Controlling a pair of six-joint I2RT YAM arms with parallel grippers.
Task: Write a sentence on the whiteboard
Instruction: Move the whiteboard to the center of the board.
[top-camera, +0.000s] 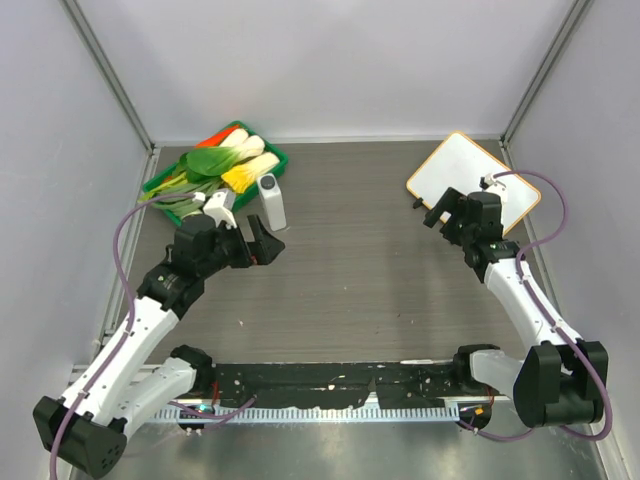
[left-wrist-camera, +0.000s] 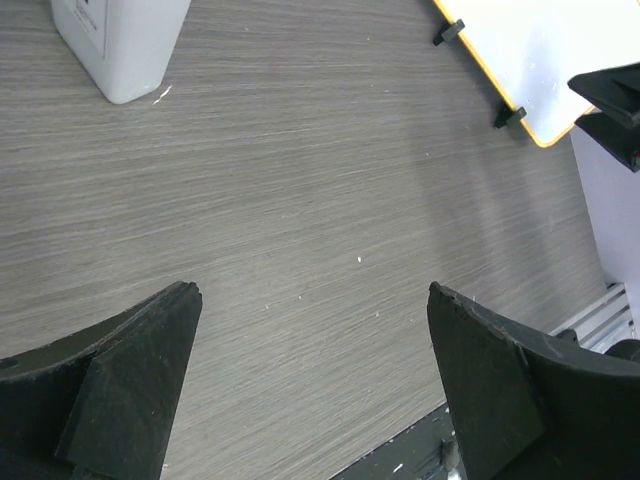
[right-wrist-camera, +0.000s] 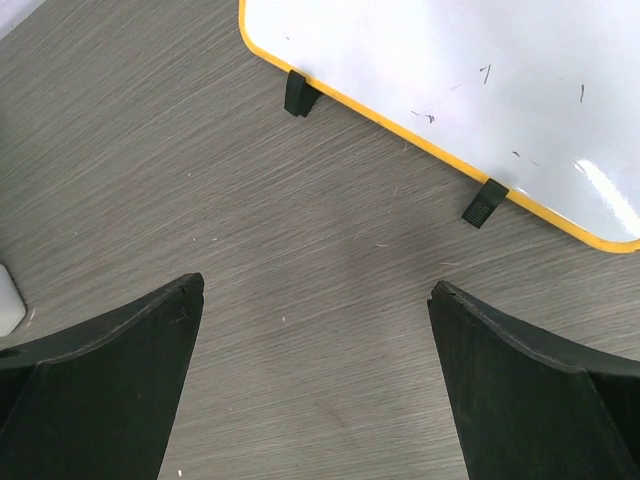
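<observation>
Both empty, agape: left hand (left-wrist-camera: 311, 292), right hand (right-wrist-camera: 315, 286).

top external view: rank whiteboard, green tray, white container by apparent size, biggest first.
1 and 2, tied: green tray and whiteboard. Their footprints look about alike and part of the board is covered, so I won't rank one over the other.
3. white container, clearly the smallest.
</observation>
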